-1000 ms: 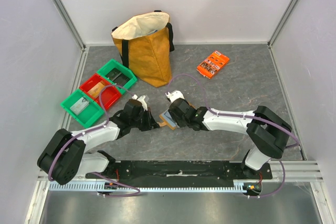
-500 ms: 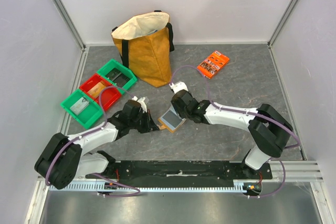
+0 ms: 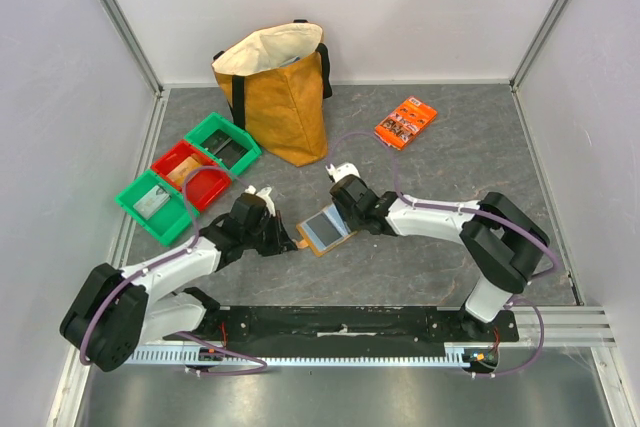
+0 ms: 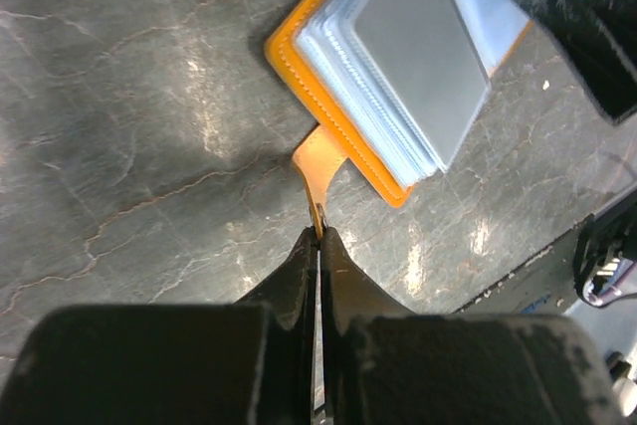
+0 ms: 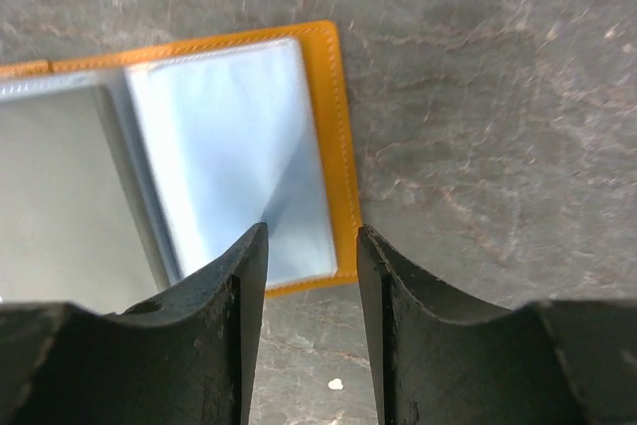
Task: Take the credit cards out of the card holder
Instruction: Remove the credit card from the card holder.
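Observation:
The card holder (image 3: 324, 231) lies open on the table, tan-orange outside with pale blue sleeves (image 5: 234, 146). A grey credit card (image 4: 418, 47) shows in the top sleeve of the stack; other cards are hidden. My left gripper (image 4: 320, 236) is shut on the holder's small orange tab (image 4: 318, 161), and it sits left of the holder (image 3: 295, 240). My right gripper (image 5: 312, 241) is open over the holder's right flap. One finger stands above the blue sleeve and the other just past the orange edge (image 5: 343, 146). It reaches the holder's upper right corner (image 3: 344, 215).
A yellow tote bag (image 3: 276, 97) stands at the back. An orange printed packet (image 3: 405, 122) lies at the back right. Two green bins (image 3: 222, 142) (image 3: 155, 205) and a red bin (image 3: 190, 173) sit in a row at the left.
The right gripper has drawn back to the upper right, uncovering the holder, which now lies open. Its jaws have narrowed a little. The left gripper has shifted slightly left, still pinching the tab.

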Robot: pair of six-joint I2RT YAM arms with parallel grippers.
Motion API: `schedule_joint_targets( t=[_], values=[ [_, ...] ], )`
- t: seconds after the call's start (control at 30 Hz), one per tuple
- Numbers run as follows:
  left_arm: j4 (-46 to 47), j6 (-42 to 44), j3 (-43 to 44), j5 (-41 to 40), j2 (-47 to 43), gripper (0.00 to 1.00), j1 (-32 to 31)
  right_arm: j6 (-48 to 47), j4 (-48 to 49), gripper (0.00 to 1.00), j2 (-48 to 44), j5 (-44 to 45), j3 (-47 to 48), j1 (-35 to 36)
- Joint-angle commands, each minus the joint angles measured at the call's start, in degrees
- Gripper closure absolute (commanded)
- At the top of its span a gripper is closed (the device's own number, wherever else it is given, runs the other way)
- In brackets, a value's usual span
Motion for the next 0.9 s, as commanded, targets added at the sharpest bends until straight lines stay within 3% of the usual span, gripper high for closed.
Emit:
schedule_joint_targets(
  t=[0.0,0.33,0.57,0.73,0.87],
  values=[
    [-0.3,1.1,1.2,-3.3,-0.7,0.98,0.0,3.6,-1.7,0.50,-1.8,-4.0,-1.6,0.3],
    [-0.5,3.0,3.2,-1.1,0.8,0.98,-0.1,1.7,-7.0,0.33,-7.2,-4.6,5.9,1.9],
    [-0.9,3.5,3.3,-1.0,0.5,0.98,-0.1,-3.4,-7.6,0.34,-7.3,-6.8,11.9,6.0],
    [-0.9,3.4,3.2,-1.2,0.2,0.98,-0.1,-5.4,-7.2,0.39,-2.9,-8.2,12.7,7.9],
    [-1.0,3.2,2.7,-1.4,-0.2,0.98,-0.1,-5.4,-6.8,0.36,0.8,-8.1,12.9,8.3]
  ],
)
